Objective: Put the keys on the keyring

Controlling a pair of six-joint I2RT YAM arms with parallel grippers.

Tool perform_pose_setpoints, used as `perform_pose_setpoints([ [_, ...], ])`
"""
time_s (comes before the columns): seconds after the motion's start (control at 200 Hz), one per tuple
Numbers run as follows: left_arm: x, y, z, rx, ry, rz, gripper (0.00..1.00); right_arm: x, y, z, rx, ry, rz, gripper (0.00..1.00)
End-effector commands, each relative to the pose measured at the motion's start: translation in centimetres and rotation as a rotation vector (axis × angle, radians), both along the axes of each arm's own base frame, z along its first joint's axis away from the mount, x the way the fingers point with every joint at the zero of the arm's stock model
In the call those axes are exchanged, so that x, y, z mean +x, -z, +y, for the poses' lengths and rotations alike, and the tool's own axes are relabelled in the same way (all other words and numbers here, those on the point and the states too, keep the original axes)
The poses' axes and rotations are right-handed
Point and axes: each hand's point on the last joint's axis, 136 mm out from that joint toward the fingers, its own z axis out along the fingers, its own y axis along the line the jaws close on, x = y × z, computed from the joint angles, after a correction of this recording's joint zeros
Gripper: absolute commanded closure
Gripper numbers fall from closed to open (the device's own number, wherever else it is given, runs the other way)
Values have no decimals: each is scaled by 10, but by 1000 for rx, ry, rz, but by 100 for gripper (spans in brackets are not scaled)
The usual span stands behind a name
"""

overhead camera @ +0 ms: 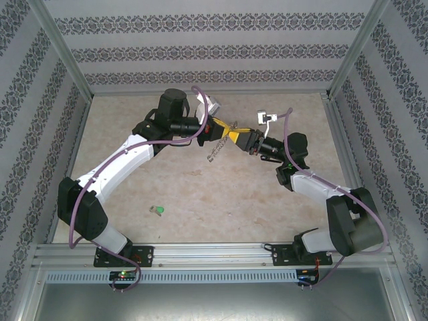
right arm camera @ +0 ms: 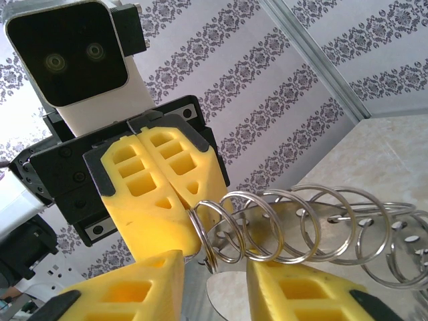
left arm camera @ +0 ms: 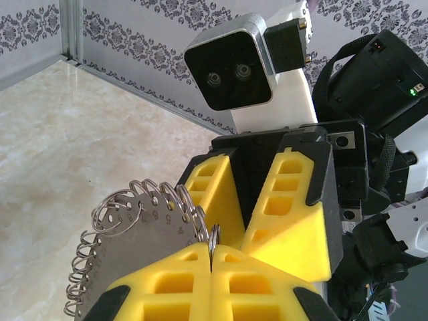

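Observation:
The keyring (overhead camera: 215, 150) is a grey numbered disc (left arm camera: 134, 231) fringed with many silvery split rings, held in the air over the middle of the table. My left gripper (overhead camera: 225, 128) is shut on one of those small rings (left arm camera: 214, 239) at its fingertips (left arm camera: 212, 257). My right gripper (overhead camera: 236, 136) faces it tip to tip. Its yellow fingers (right arm camera: 134, 287) stand apart, with the end ring (right arm camera: 212, 241) and the disc's edge between them and nothing pinched. One key (overhead camera: 159, 210) with a green head lies loose on the table, near the left arm.
The table is a pale stone-look surface (overhead camera: 221, 194) closed in by patterned walls (overhead camera: 200, 50) and metal posts. Cables loop over both arms. A small white camera is mounted by the right gripper.

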Motion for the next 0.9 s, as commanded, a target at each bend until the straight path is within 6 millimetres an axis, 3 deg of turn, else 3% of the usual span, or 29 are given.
perform_pose_setpoints([
  [0.0,-8,-19,-2,-47,30,-50,100,-2,-26,-4,32,15,-106,73],
  [0.21,-6,-15,-3,-41,25,-42,100,-5,-31,-6,36,17,-118,81],
  [0.405,-3,-9,-2,-27,12,-39,100,-8,-36,-8,43,24,-123,74],
  [0.58,-2,-8,-2,-24,10,-38,100,-8,-37,-8,44,23,-124,75],
  [0.894,-2,-4,-5,-21,22,-26,100,-4,-37,-7,45,26,-120,94],
])
